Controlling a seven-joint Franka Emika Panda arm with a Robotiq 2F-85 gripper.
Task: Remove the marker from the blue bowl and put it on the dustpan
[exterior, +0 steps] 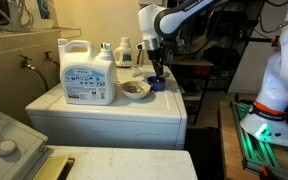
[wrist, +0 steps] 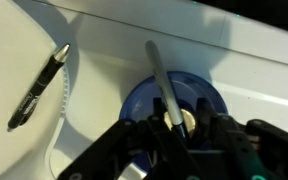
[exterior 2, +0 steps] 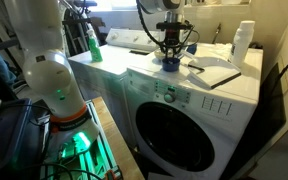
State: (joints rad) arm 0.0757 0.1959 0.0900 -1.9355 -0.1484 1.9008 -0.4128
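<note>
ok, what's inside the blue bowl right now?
Wrist view: the blue bowl holds a grey marker, leaning out over its rim. The gripper covers the bowl's near part, so the marker's lower end is hidden, but a round gold object shows beside the marker.

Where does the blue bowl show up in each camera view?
Exterior view: blue bowl just right of the grey-beige bowl.
Exterior view: blue bowl upper centre, on the washer top.
Wrist view: blue bowl bottom centre, marker inside.
Shared landmark: the gripper, just above the bowl.
</note>
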